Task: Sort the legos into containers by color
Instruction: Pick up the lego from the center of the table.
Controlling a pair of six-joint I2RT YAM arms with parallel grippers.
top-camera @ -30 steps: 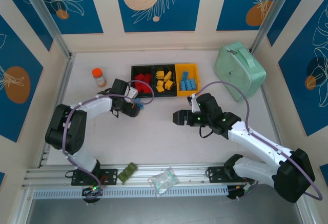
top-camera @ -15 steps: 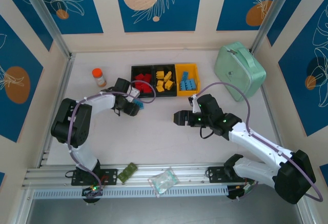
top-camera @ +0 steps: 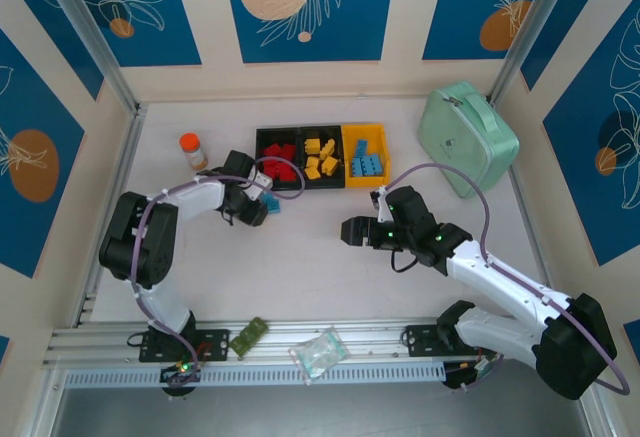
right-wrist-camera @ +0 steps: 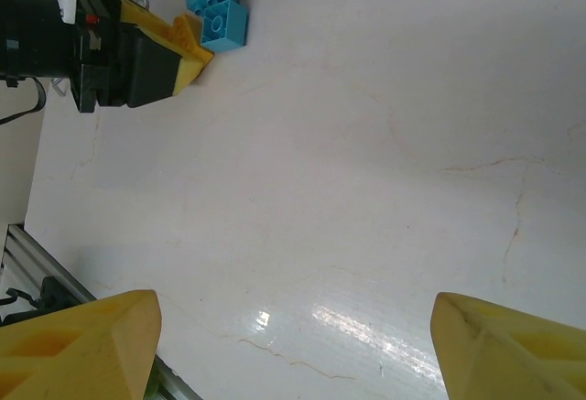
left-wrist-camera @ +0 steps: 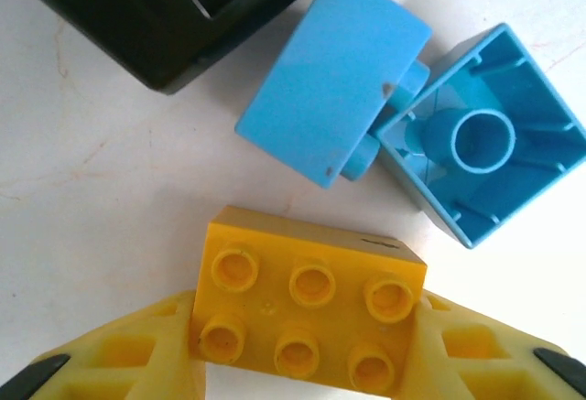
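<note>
**The left gripper has a yellow brick**

The left gripper (left-wrist-camera: 309,345) is closed on a yellow brick (left-wrist-camera: 311,276). One finger presses on each short end, so the long side of the brick runs straight across from finger to finger. The bumps on the brick point up. The brick sits low on the white table (top-camera: 300,267), right by the corner of the black bin with red bricks (top-camera: 277,186).

Two blue bricks lie just past the yellow one. One blue brick (left-wrist-camera: 334,98) lies on its side. The other blue brick (left-wrist-camera: 481,135) is upside down, and you can see its hollow inside. They touch each other. They do not touch the yellow brick.

The yellow brick should go in the middle black bin (top-camera: 320,187), where other yellow bricks already are. That bin is farther back and to the right of the left gripper. I think the left arm should do it, because it is much nearer and already has the brick.

The right gripper (right-wrist-camera: 293,304) hangs over bare table with its fingers wide apart and nothing between them
</note>
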